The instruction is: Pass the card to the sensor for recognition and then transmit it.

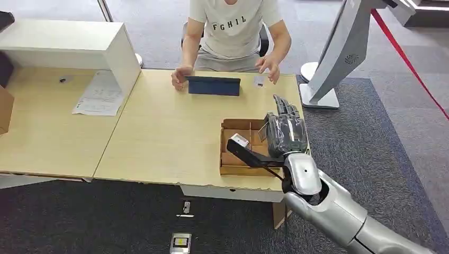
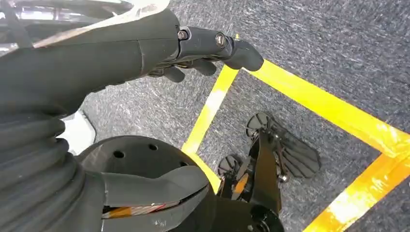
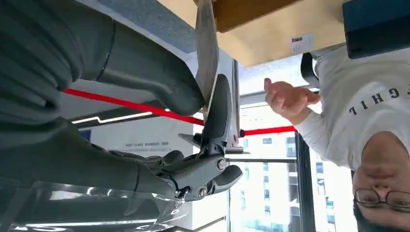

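Note:
My right hand hovers over the right side of an open cardboard box with compartments, near the table's right edge. In the right wrist view its thumb and a dark finger pinch a thin grey card, seen edge-on. A dark blue flat device stands at the table's far edge, in front of a seated person whose hands flank it. Beside it lies a small white tag. My left hand hangs over the floor, holding nothing, thumb apart from the fingers.
A white kiosk stand and a red rope rise to the right of the table. A white cabinet and a printed sheet occupy the left table. Yellow tape marks the carpet.

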### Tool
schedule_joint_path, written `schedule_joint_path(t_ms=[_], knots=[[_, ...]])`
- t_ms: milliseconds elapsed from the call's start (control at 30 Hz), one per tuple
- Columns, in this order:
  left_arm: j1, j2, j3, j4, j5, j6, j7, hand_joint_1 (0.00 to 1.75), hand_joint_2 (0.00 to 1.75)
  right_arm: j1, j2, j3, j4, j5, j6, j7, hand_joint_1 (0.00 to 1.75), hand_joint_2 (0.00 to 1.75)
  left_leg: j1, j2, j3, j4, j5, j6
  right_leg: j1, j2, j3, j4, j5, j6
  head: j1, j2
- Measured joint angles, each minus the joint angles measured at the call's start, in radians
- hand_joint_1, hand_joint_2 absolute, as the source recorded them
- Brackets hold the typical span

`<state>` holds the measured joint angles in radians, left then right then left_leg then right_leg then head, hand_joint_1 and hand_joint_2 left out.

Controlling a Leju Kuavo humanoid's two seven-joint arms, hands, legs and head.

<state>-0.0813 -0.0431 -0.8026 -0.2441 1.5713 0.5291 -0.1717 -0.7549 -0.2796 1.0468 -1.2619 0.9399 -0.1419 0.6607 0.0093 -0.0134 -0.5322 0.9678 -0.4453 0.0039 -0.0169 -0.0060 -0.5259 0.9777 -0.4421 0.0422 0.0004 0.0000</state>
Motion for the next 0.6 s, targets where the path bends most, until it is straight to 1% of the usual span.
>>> schedule_joint_path(t_ms=[133, 367, 600], knots=[[0.0, -0.002, 0.0, 0.0, 0.0, 0.005, 0.002, 0.0, 1.75, -0.034, 0.014, 0.019, 0.022, -0.007, 0.002, 0.003, 1.75, 1.75, 0.0, 0.0, 0.0, 0.0, 0.0, 0.0, 0.0, 0.0, 0.0, 0.0, 0.0, 0.0, 0.0, 0.0], [0.0, -0.006, -0.006, 0.0, -0.002, 0.006, 0.001, 0.0, 1.75, -0.091, 0.044, 0.048, 0.09, -0.023, 0.006, 0.031, 1.75, 1.75, 0.0, 0.0, 0.0, 0.0, 0.0, 0.0, 0.0, 0.0, 0.0, 0.0, 0.0, 0.0, 0.0, 0.0], [0.0, -0.008, -0.019, 0.0, 0.0, 0.01, 0.008, 0.0, 1.75, -0.121, 0.055, 0.037, 0.176, 0.0, 0.043, 0.032, 1.75, 1.75, 0.0, -0.001, 0.0, 0.0, 0.0, 0.0, 0.0, 0.0, 0.0, 0.0, 0.0, 0.0, 0.0, 0.0]])
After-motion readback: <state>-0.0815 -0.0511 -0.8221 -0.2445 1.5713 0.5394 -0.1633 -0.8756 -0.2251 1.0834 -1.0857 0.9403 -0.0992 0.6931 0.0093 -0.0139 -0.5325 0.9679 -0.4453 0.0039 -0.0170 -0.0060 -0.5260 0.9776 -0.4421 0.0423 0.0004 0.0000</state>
